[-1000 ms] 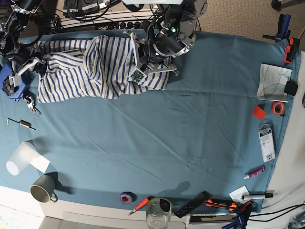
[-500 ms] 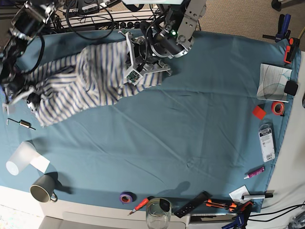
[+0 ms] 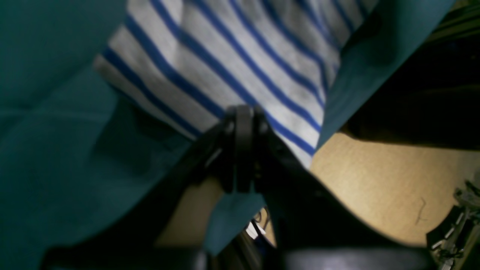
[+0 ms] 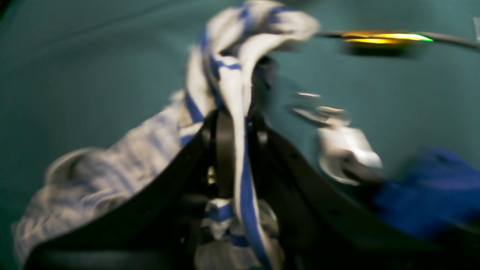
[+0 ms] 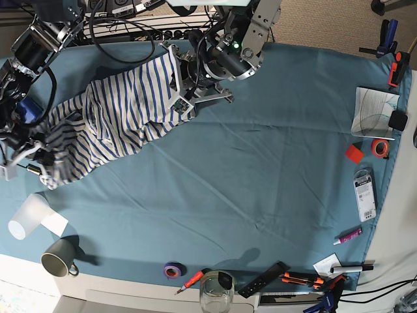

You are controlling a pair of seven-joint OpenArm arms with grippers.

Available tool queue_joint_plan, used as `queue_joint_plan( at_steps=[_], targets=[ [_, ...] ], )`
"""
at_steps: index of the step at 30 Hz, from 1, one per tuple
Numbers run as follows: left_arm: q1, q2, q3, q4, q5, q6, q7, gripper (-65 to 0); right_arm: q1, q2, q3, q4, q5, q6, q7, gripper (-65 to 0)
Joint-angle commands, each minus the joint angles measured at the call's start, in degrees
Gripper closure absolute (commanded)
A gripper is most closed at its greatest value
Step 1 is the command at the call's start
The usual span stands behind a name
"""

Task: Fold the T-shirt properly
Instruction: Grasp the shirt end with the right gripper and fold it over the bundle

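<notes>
T-shirt (image 5: 114, 124): lying bunched and stretched diagonally across the upper left of the base frame, from near the top centre down toward the left edge, resting on the teal cloth (image 5: 260, 163) covering the worktop.
Left end effector (image 3: 243, 123): sitting at the upper centre of the base frame; in the left wrist view its jaws are pressing together with the striped fabric's edge lying below their tips, and it is holding nothing.
Right end effector (image 4: 232, 123): sitting at the left edge of the base frame; in the right wrist view, which is blurred, a gathered strip of the T-shirt is running between its narrowly parted jaws, so it is gripping the shirt.
Fabric near left end effector: the stripes are running slantwise across the upper middle of the left wrist frame, with the teal cloth folding beside them.
Lower left of base frame: a frosted cup (image 5: 27, 216) is lying on its side and a dark mug (image 5: 58, 257) is standing just below it.
Bottom edge of base frame: a purple tape roll (image 5: 172, 269) and a clear glass (image 5: 216, 291) are sitting near each other.
Right edge of base frame: an orange tape roll (image 5: 380, 147) is lying beside a red block (image 5: 354, 153).
</notes>
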Motion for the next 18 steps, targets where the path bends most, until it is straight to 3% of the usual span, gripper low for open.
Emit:
queue_joint_plan(
  at_steps=[1, 5, 11, 14, 18],
  targets=[
    [0.2, 1.0, 0.3, 1.5, -0.4, 0.0, -0.6, 0.0, 1.1, 1.5, 0.2, 1.0, 4.0, 1.2, -0.4, 0.0],
    [1.7, 1.0, 0.3, 2.9, 0.1, 0.0, 0.0, 0.0, 0.9, 2.2, 0.2, 1.0, 15.5, 4.0, -0.5, 0.0],
    [3.6, 0.7, 0.3, 6.5, 6.4, 0.8, 1.2, 0.0, -2.0, 5.8, 0.1, 1.0, 31.2, 4.0, -0.5, 0.0],
    [4.5, -1.0, 0.3, 8.4, 6.5, 3.9, 1.2, 0.0, -4.6, 7.6, 0.1, 1.0, 34.9, 4.0, -0.5, 0.0],
    [6.7, -2.9, 0.3, 11.8, 6.5, 4.3, 1.4, 0.0, -7.9, 8.9, 0.1, 1.0, 35.1, 4.0, -0.5, 0.0]
  ],
)
